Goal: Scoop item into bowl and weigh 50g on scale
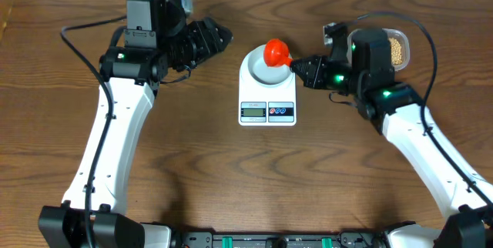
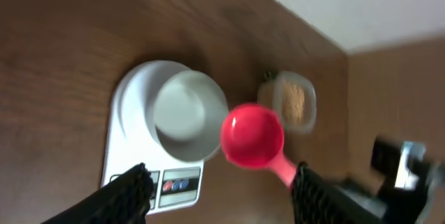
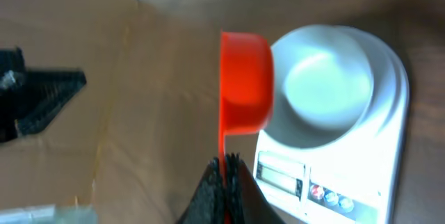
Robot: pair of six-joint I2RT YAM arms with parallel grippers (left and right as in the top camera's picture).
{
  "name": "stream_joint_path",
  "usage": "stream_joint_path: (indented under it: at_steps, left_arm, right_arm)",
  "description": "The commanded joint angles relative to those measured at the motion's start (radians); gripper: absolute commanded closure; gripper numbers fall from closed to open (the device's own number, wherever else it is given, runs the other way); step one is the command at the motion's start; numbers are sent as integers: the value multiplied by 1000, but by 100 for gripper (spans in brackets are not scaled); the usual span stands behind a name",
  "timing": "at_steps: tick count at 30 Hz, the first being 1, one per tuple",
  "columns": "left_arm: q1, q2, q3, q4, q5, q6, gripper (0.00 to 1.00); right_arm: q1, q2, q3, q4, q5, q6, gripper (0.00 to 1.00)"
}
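Overhead: bowl (image 1: 266,72) on scale (image 1: 267,98), beside right tool (image 1: 296,66) gripping scoop (image 1: 276,50).

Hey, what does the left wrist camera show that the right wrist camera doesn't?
Only the left wrist view shows the beans in the clear tub. It also sees the red scoop from above, its cup looking empty.

Only the right wrist view shows the right gripper shut on the scoop's handle, with the scoop side-on.

Both show the scoop at the rim of the white bowl, which sits on the scale and looks empty. Both also show the left gripper.
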Motion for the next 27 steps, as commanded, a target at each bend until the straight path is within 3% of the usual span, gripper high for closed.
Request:
stream_joint_path:
  at_steps: [1,5,11,17,27]
  left_arm:
    - [3,-21,-8,1,109,176,33]
    - [3,-21,-8,0,153,205,28]
    - [3,-21,-8,-39,194,256,10]
    - [3,-21,-8,-116,178,353,10]
    - [-43,-19,-8,-210,-27,381,10]
  right_arm:
    - [-7,-16,106,-69,-11,-141,99]
    - [-10,-16,198,-187,-11,-210,99]
    - [-73,-26,291,-320,-8,-259,99]
    - [-176,-89,314,-407,-8,-303,99]
    - [-285,-183,314,-609,93,-398,99]
